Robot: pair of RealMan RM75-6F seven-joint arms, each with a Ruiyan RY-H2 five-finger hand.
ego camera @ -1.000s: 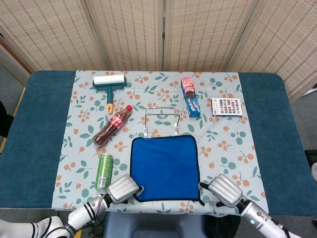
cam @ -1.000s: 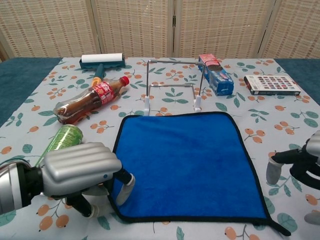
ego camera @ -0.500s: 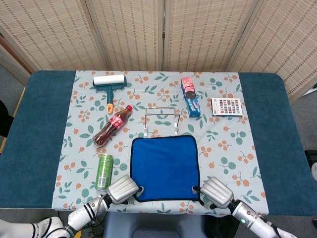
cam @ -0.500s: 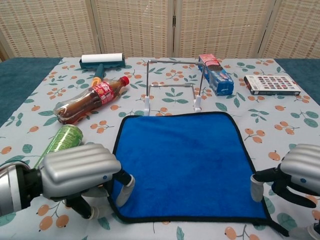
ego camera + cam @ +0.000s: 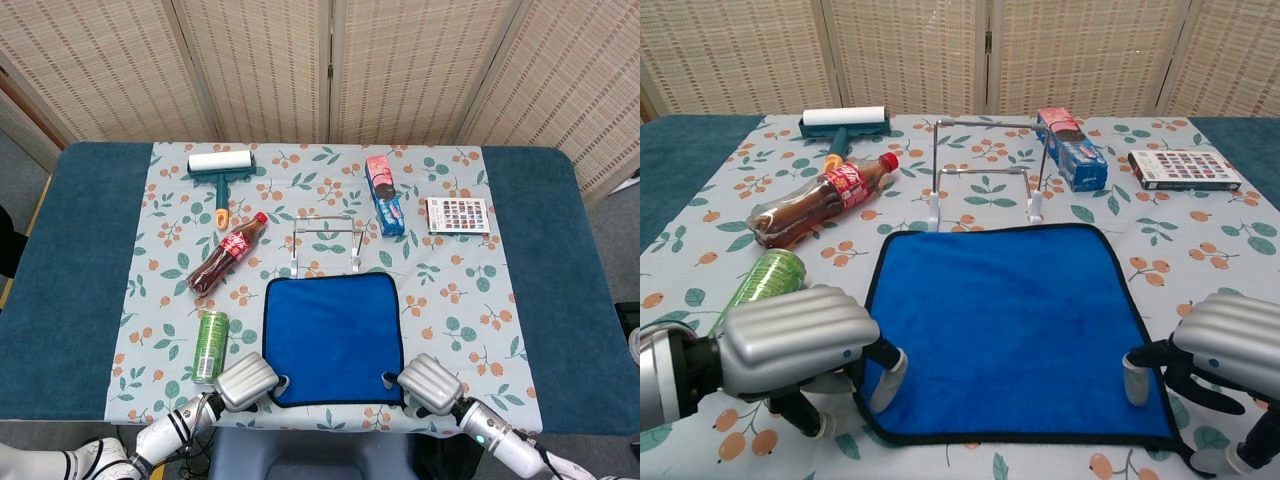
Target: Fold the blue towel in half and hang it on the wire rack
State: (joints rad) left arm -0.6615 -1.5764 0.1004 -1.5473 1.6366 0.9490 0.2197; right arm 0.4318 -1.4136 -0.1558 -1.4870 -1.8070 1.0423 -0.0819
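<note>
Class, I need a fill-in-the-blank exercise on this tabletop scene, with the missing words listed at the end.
1. The blue towel lies ____ on the table, not yet folded.
2. The wire rack stands just behind the towel's ____ edge.
3. The green can lies on its ____.
4. The left robot hand and the right robot hand sit at the towel's ____ corners.

Missing words: flat; far; side; near

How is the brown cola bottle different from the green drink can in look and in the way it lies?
The brown cola bottle is clear plastic with a red cap and label; the green drink can is opaque metal. The bottle is longer and lies diagonally; the can lies nearly straight, pointing toward the robot. Both lie on their sides, left of the blue towel.
</note>
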